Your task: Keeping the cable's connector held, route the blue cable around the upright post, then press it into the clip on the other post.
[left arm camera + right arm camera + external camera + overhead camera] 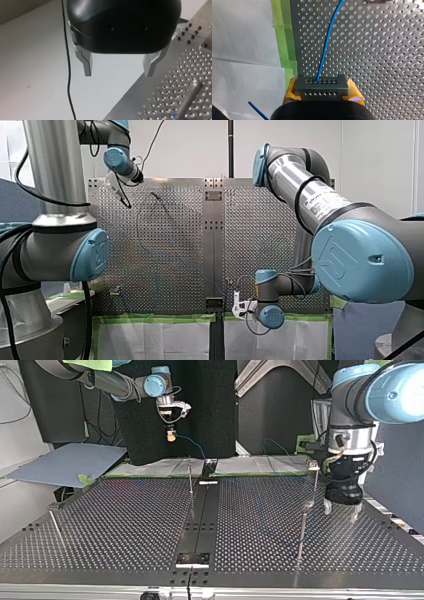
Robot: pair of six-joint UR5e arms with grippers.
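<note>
1. Connector (pixel 321 87), a grey block with rows of holes, is clamped between the yellow pads (pixel 291 88) of my right gripper (pixel 322 91). Its rear is hidden behind the gripper's black body.
2. Blue cable (pixel 325 47) leaves the connector's face and runs ahead over the perforated table (pixel 387 50), cut off at the view's edge. Green tape (pixel 284 45) borders the table beside it.
3. My left gripper (pixel 119 67) hangs spread and empty, metal fingers (pixel 86 62) apart, at the table's edge just beside a thin post (pixel 314 485).
4. In the top view the cable's course across the table is too faint to trace, and I cannot tell which post carries the clip.
</note>
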